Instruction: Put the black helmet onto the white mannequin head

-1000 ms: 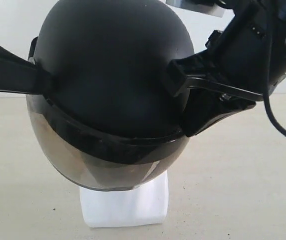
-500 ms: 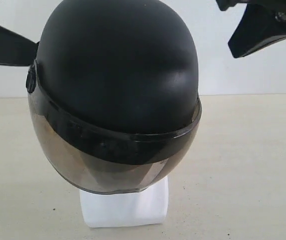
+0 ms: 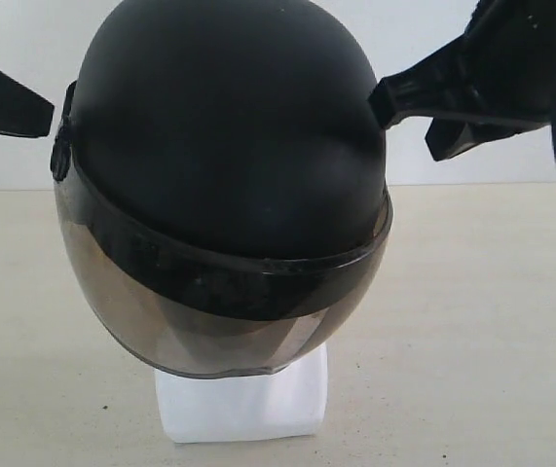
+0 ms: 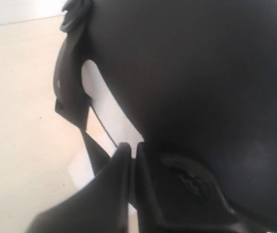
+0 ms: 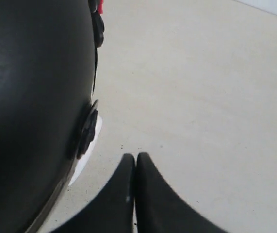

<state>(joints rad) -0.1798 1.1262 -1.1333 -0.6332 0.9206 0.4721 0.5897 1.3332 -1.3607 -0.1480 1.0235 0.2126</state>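
Our exterior view shows the black helmet (image 3: 224, 126) seated over the white mannequin head (image 3: 243, 404); only wrist views show left jaws and right jaws pressed together, flanking it.

The left gripper (image 4: 132, 148) is seen closed, its two fingers pressed flat against each other right up to the tips. In the exterior view, the left gripper (image 3: 34, 109) is shown reaching in from the left edge, its tip pointed toward the middle. The right gripper (image 5: 136, 158) is likewise closed, with its fingertips touching. From outside, the right gripper (image 3: 383, 97) is seen held high on the right, angled inward and slightly down from its bulky wrist.
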